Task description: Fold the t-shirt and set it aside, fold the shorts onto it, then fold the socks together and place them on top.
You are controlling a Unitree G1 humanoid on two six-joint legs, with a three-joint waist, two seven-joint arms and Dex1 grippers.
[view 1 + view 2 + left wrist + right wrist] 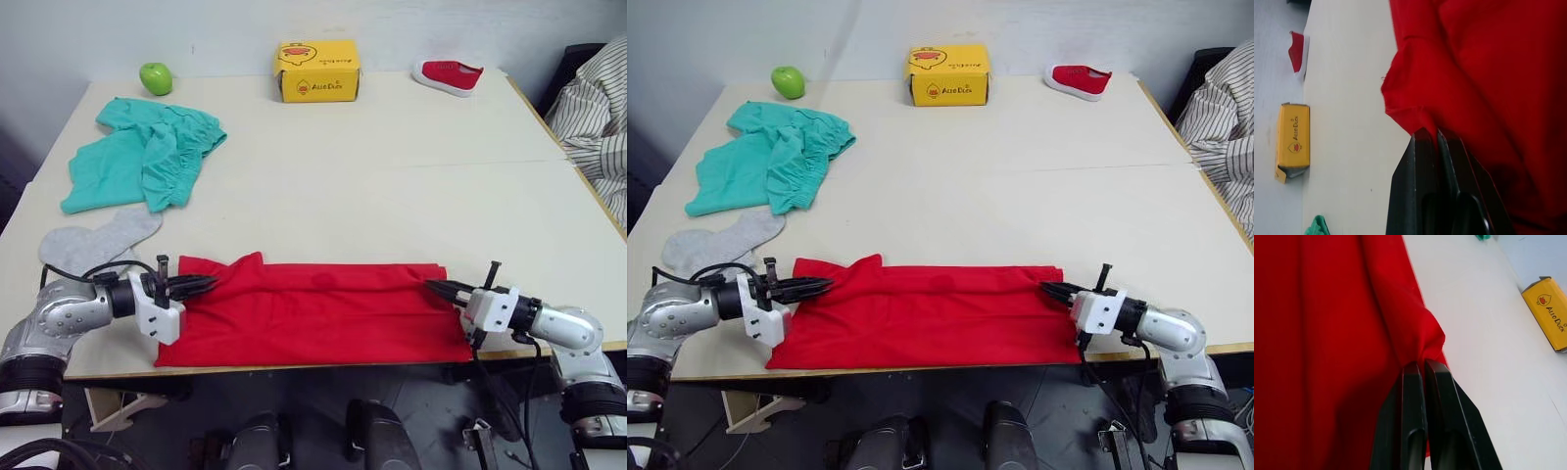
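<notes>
The red t-shirt (313, 308) lies as a long folded band along the table's near edge. My left gripper (204, 285) is shut on the shirt's left end, and the left wrist view shows red cloth (1415, 117) pinched between the black fingers. At the right end my right gripper (436, 287) is shut on the cloth, where a puckered corner (1422, 340) is clamped at the fingertips. The teal-green shorts (147, 152) lie crumpled at the far left. The light grey socks (98, 240) lie between the shorts and my left arm.
A yellow box (316, 70) stands at the back middle, a green apple (156, 77) at the back left, a small red shoe (448, 75) at the back right. Striped cloth (593, 108) hangs beyond the table's right edge (573, 166).
</notes>
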